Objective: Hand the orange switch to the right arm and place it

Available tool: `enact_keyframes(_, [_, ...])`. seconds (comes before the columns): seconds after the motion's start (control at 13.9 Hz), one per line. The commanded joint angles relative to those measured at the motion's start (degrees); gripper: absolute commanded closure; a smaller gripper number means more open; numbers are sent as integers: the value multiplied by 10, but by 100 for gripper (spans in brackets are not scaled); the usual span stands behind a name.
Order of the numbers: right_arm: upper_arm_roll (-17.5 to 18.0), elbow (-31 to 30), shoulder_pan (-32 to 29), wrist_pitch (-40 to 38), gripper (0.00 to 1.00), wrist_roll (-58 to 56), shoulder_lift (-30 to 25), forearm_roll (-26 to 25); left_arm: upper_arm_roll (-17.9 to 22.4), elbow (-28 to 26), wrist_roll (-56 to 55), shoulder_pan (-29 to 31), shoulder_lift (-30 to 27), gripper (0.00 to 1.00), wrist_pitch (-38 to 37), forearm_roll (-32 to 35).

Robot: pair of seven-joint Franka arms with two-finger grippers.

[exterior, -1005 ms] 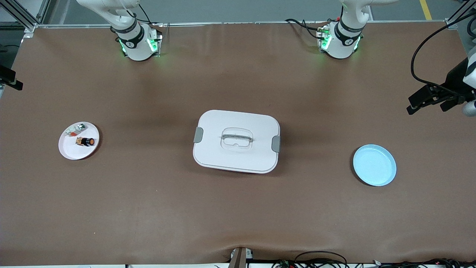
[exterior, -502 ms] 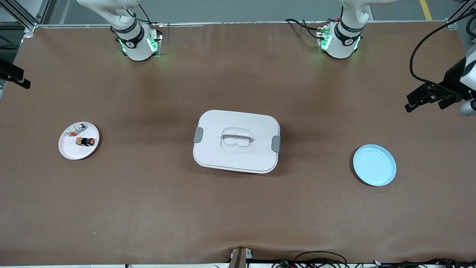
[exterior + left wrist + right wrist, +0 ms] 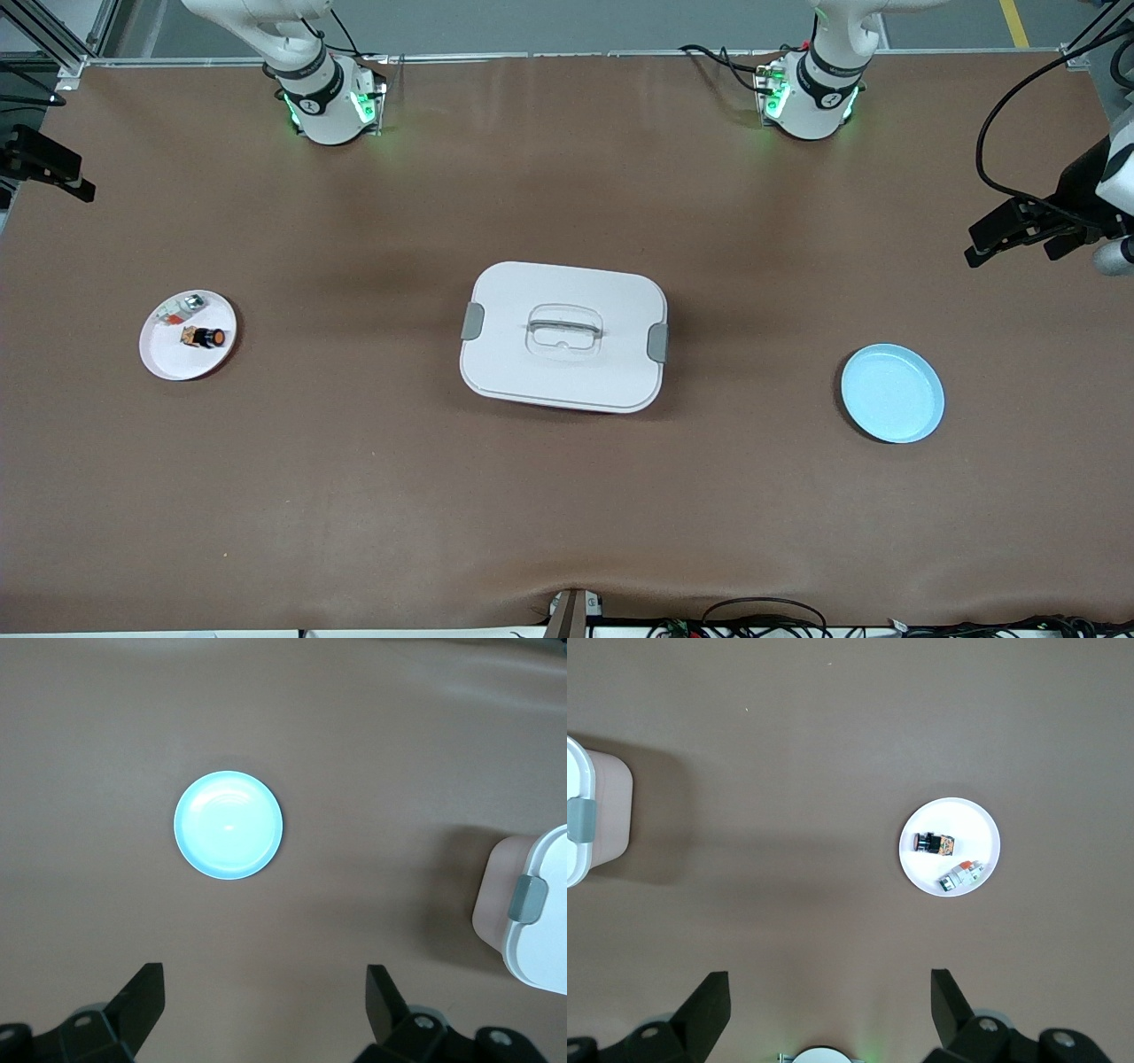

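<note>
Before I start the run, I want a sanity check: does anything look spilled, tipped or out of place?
Nothing stands out. The orange switch lies on its side in the white plate; both hands are up, open.

Closed white box (image 3: 563, 337) sits mid-surface (image 3: 354, 496), the only tall obstacle. White plate (image 3: 168, 359) and blue plate (image 3: 892, 392) lie well apart from it; bare surface between.

Both arms are white with black joint bands. The right arm (image 3: 310, 84) and the left arm (image 3: 819, 80) have green lights at the bases. Black cables run to the black left gripper (image 3: 1019, 232).
</note>
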Motion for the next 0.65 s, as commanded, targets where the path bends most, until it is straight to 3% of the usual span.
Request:
enact_keyframes(0.0, [0, -18, 3, 6, 0, 8, -17, -2, 1, 14, 5, -3, 5, 0, -13, 10])
enact_keyframes(0.57, [-1, -29, 6, 11, 0, 8, -27, -2, 1, 15, 5, -3, 5, 0, -13, 9])
